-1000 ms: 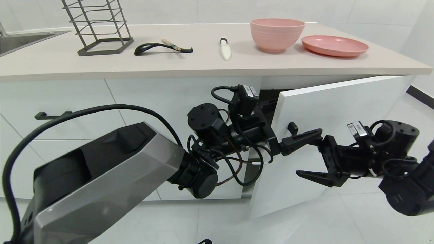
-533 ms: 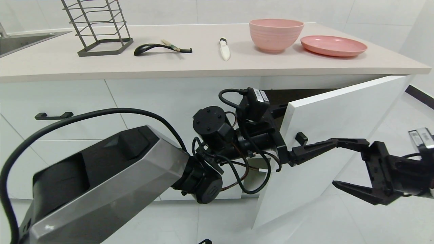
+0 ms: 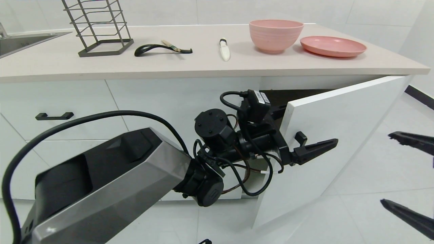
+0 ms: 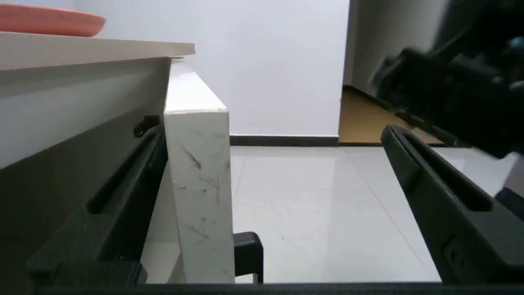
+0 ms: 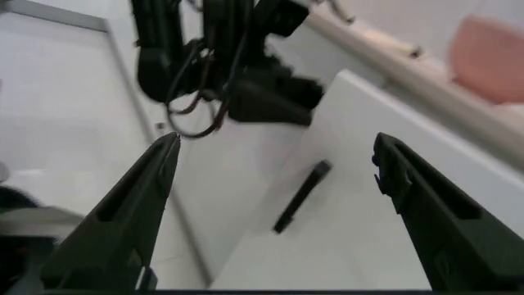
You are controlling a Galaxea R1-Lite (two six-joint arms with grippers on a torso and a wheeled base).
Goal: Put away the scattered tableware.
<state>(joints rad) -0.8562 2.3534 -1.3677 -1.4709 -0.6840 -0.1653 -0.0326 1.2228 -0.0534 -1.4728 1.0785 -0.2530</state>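
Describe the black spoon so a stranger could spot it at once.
On the beige countertop, find the wire rack near the sink. Just right of its base lies the black spoon, the only dark, curved utensil, unlike the white utensil farther right.

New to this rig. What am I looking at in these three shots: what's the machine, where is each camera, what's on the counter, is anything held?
It is a two-armed robot, and each arm ends in a pincer. The large picture comes from a camera on its head, looking down at a kitchen counter. The two small ones come from cameras on its wrists, looking out between each pincer's fingers.

On the counter lie a wire rack, a black spoon, chopsticks, a white utensil, a pink bowl and a pink plate. There is a sink at the far left.

Below, a cabinet door stands partly open. The left pincer is open, with one finger on each side of the door's edge. The right pincer hangs open off to the right, facing the door's front. Neither holds anything.
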